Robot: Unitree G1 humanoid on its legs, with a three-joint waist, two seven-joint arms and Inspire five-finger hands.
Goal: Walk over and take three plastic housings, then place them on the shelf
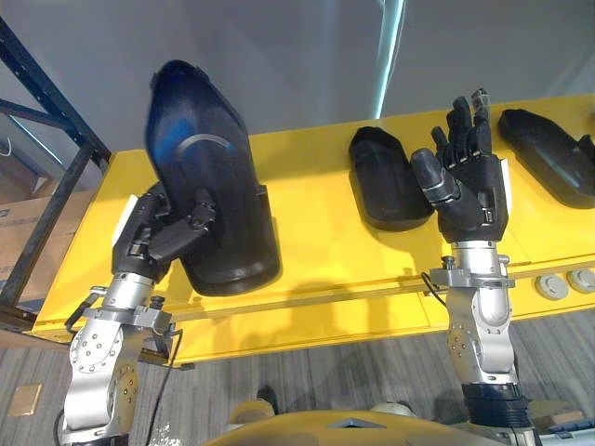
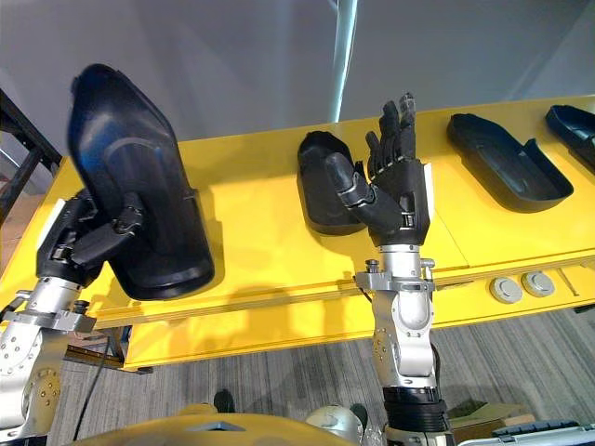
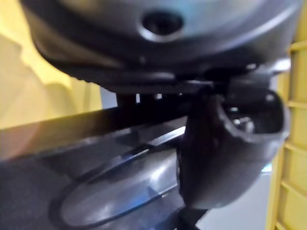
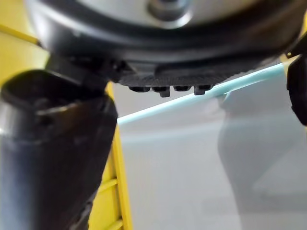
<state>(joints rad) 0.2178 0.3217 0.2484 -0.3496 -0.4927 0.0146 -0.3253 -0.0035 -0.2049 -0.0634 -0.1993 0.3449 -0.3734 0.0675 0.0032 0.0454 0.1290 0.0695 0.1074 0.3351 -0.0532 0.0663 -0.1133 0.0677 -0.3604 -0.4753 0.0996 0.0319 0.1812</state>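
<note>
My left hand is shut on a large black plastic housing, thumb across its face, holding it upright above the yellow table. The same housing lies close against my thumb in the left wrist view. A second black housing lies on the table just left of my right hand, which is raised, palm facing inward, with straight fingers, holding nothing. A third housing rests further right, and another housing lies at the far right edge.
A dark metal shelf frame stands at the far left with a cardboard box behind it. Two grey round caps sit near the table's front right edge. Grey carpet floor runs below the table.
</note>
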